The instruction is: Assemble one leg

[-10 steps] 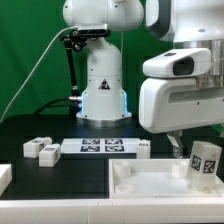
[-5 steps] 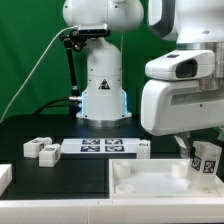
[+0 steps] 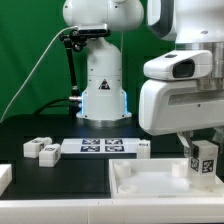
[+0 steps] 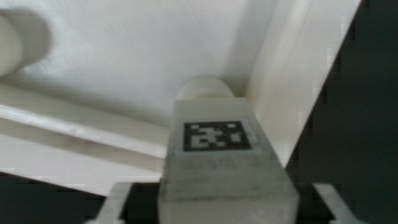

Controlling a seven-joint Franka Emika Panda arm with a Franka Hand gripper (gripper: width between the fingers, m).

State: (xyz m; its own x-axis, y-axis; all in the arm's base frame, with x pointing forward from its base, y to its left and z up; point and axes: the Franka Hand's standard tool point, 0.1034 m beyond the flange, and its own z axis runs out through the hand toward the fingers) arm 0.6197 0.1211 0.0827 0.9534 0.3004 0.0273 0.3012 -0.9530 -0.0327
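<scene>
My gripper [image 3: 201, 150] is shut on a leg [image 3: 203, 160], a small white post with a black-and-white tag. It holds the leg upright over the near right corner of the large white tray-like piece [image 3: 150, 185] at the exterior view's right. In the wrist view the leg [image 4: 217, 150] fills the space between the fingers, its tip pointing down at the tray's corner [image 4: 125, 70]. Whether the leg touches the tray is unclear. Two more legs [image 3: 40, 149] lie on the table at the exterior view's left, and another small one [image 3: 143, 148] lies by the marker board.
The marker board [image 3: 101, 146] lies flat mid-table in front of the robot's base [image 3: 102, 95]. A white part's edge [image 3: 4, 178] shows at the exterior view's far left. A white cable hangs behind on the green backdrop.
The held leg has turned from tilted to nearly upright, over the tray's corner. The other parts have not moved.
</scene>
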